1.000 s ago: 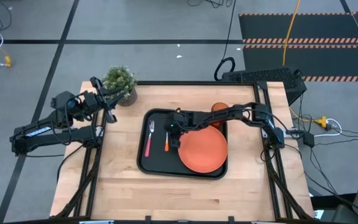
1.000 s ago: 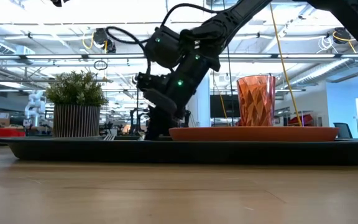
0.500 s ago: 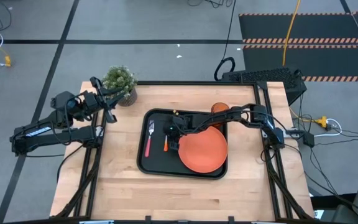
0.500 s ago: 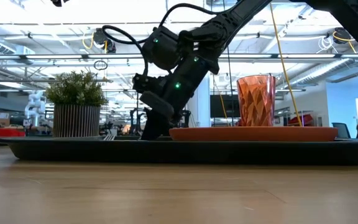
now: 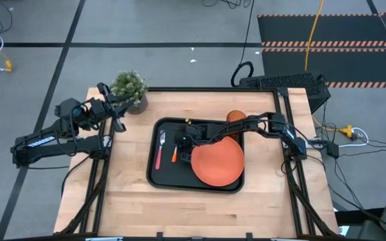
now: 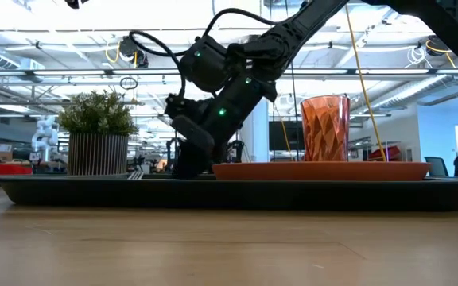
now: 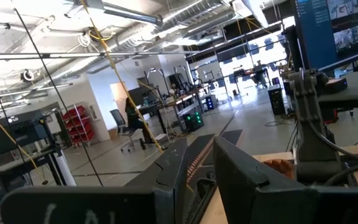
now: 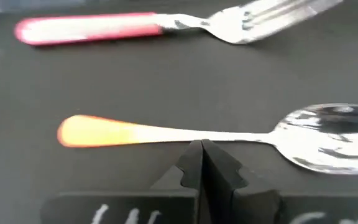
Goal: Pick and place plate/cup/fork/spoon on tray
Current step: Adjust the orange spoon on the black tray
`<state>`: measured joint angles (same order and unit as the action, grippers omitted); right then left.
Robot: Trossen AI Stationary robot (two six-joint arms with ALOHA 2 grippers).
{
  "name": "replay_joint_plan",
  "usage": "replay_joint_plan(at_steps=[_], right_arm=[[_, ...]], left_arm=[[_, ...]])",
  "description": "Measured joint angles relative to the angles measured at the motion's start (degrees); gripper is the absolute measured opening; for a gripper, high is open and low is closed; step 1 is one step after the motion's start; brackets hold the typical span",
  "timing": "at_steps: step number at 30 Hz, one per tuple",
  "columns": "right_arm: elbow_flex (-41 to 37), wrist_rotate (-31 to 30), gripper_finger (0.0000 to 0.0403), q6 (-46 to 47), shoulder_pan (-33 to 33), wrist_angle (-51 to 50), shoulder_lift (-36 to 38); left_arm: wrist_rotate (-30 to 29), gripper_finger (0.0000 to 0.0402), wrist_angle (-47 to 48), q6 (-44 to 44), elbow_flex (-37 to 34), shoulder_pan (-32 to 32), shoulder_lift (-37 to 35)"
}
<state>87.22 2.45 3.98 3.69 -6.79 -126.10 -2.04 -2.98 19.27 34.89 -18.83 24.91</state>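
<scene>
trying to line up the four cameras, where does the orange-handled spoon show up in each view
high view: the slim orange-handled spoon with a silver bowl lies on the black rectangular tray, between the pink-red-handled fork and the round orange plate.
low view: not visible; the tray rim hides it.
left wrist view: not in it.
right wrist view: the spoon lies just past the shut right gripper.
shared landmark: the fork, parallel beside it.

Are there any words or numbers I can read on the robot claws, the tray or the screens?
No text can be read.
White marks on the left claw: cut off, unreadable.
White marks on the right claw, beside the orange-handled silver spoon: cut off, unreadable.
Blue monitor screen: lines too small.
Large black rectangular tray and round flat orange plate: no writing.
</scene>
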Motion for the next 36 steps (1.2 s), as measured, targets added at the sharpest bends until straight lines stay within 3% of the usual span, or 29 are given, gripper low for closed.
replay_joint_plan(at_steps=[4,8,18,33,36], right_arm=[[0.0,3.7,0.0000,-0.5,-0.8,2.4,-0.4],[0.0,3.2,0.0000,-2.1,-1.2,2.2,-0.2],[0.0,-9.8,0.0000,-5.0,-0.4,2.9,0.6],[0.0,-9.7,0.0000,-3.2,1.9,3.3,0.1],[0.0,-7.2,0.0000,-2.8,1.8,3.2,-0.6]], left_arm=[[0.0,0.0081,0.0,0.0,0.0,0.0,0.0],[0.0,0.0081,0.0,0.0,0.0,0.0,0.0],[0.0,0.0081,0.4,0.0,0.0,0.0,0.0],[0.0,0.0081,0.4,0.0,0.0,0.0,0.0],[0.0,0.0081,0.4,0.0,0.0,0.0,0.0]])
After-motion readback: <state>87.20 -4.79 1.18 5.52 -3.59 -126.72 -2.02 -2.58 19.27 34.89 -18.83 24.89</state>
